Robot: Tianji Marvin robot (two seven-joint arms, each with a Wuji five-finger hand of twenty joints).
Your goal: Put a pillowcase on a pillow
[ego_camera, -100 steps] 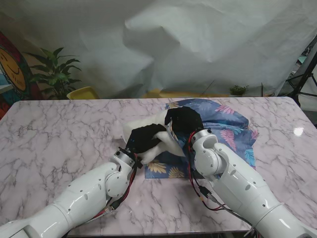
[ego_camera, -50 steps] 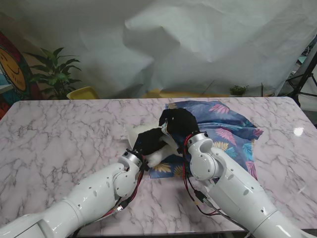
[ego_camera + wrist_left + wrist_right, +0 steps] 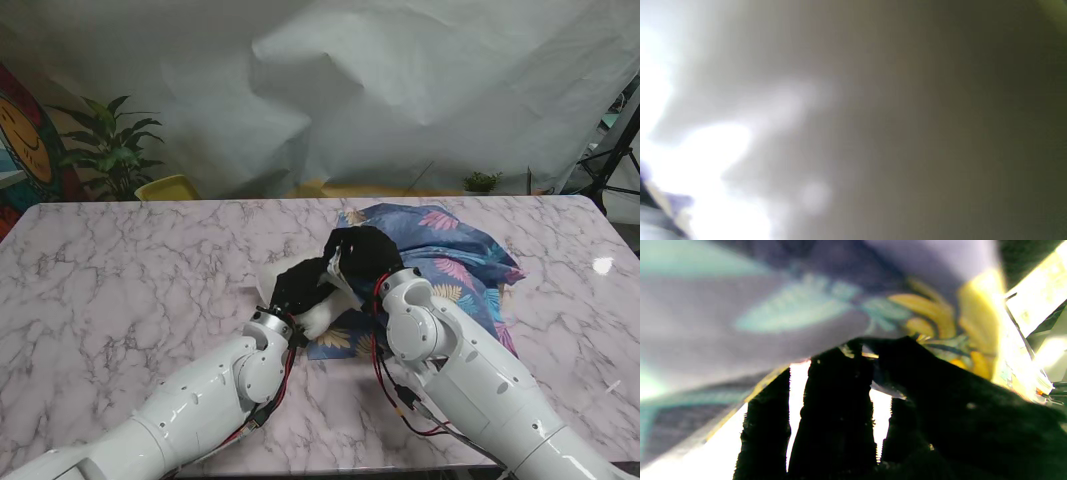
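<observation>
The support surface is a marble table point(image 3: 130, 270), white with grey veining. A blue leaf-print pillowcase point(image 3: 455, 255) lies crumpled directly on it, beyond and beside the right hand point(image 3: 362, 256). A white pillow point(image 3: 322, 318) rests on the tabletop under the left hand point(image 3: 300, 283), touching the pillowcase edge.

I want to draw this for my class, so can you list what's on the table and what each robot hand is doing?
table: pink-white marble
pillow: white, partly showing at the case's opening
pillowcase: blue with leaf prints, bunched up
left robot hand: black glove, on the pillow
right robot hand: black glove, gripping the pillowcase edge
left wrist view: too blurry to tell
</observation>
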